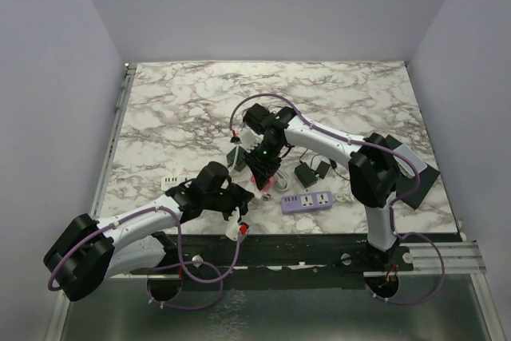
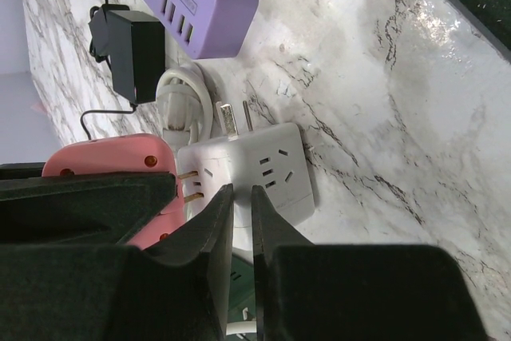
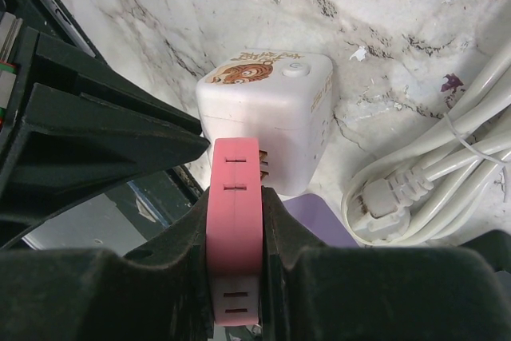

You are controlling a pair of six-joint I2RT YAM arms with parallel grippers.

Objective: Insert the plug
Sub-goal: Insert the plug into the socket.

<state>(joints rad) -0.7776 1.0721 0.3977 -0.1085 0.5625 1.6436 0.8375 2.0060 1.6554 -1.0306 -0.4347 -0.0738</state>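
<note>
Near table front, centre | right gripper [image 3: 234, 197]: fingers clamped on pink plug [image 3: 234, 229], its pins meeting white cube socket [image 3: 267, 109] at plug's 8 o'clock | left gripper [image 2: 241, 197]: fingers together, just beside socket | purple power strip [image 1: 307, 201]: 3 o'clock of socket

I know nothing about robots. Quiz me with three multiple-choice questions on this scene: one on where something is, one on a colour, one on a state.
1. Where on the table does the purple strip lie?
A) far left corner
B) near edge, right of middle
C) dead centre

2. What colour is the plug in the right gripper?
A) pink
B) green
C) black

3. How does the left gripper stand?
A) wide open
B) clamped around the strip
C) shut

Answers:
1 B, the top view shows it by the near edge.
2 A, pink shows in its grip.
3 C, its jaws stand close together.
</note>
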